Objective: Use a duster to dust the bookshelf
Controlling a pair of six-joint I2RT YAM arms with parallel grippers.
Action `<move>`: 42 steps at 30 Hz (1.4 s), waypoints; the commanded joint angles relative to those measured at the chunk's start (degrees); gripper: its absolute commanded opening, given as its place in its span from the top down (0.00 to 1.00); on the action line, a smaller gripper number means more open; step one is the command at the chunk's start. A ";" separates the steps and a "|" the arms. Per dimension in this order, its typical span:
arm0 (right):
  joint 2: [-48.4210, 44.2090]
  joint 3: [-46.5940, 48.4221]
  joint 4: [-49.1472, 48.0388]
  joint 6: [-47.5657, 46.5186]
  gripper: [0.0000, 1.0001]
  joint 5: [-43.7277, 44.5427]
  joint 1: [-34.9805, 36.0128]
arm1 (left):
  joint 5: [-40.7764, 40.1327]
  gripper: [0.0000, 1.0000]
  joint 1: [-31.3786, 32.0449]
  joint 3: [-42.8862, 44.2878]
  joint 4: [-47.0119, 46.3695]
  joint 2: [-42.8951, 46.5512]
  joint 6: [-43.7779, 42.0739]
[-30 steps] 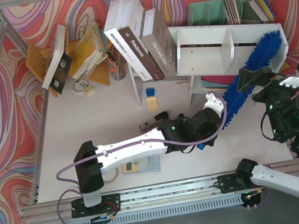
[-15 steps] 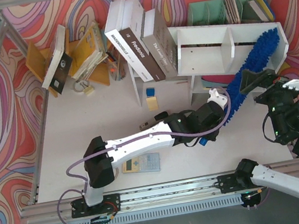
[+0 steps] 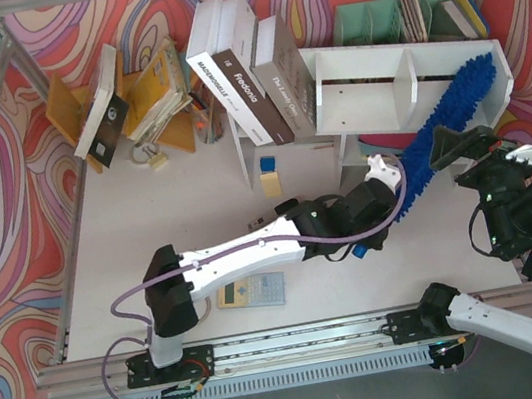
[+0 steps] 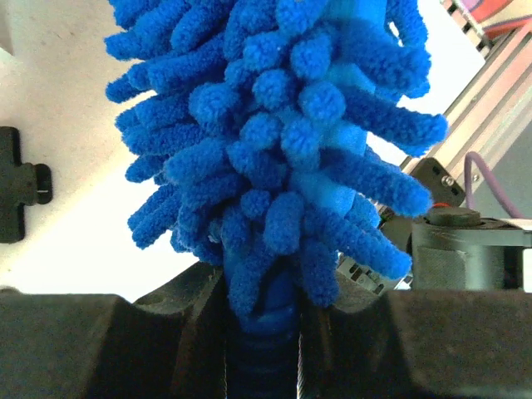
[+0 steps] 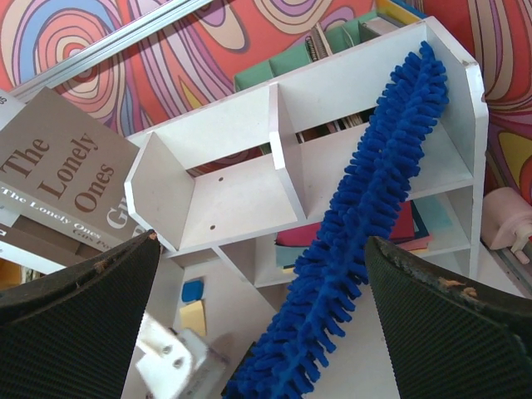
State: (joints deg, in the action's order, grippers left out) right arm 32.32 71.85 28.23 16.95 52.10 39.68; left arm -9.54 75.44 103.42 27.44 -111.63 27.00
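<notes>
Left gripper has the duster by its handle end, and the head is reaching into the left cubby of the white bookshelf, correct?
Not quite. The duster head reaches into the right cubby of the bookshelf, not the left one; the right wrist view shows this plainly. The rest stands: the left gripper is shut on the duster at its handle end.

Bright, even light throughout; shadows soft. Left wrist view: duster (image 4: 283,166) slightly soft up close, table (image 4: 58,83) at upper left glares white.
</notes>
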 commanded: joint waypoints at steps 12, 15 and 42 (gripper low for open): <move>0.61 2.27 -0.54 0.38 0.01 0.56 -0.13 | 7.00 1.00 0.05 8.47 0.51 2.98 15.53; 0.60 2.43 -0.68 0.45 0.01 0.46 -0.10 | 9.28 1.00 0.01 6.73 0.08 2.30 20.03; 0.44 2.00 -0.19 1.86 0.01 0.44 -0.14 | 5.77 1.00 1.44 13.06 8.03 -2.63 21.02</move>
State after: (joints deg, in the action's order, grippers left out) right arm 32.40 73.17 28.18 18.09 52.03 39.68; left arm 0.08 77.17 114.83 32.27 -114.28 50.50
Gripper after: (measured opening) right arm 0.987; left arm 0.344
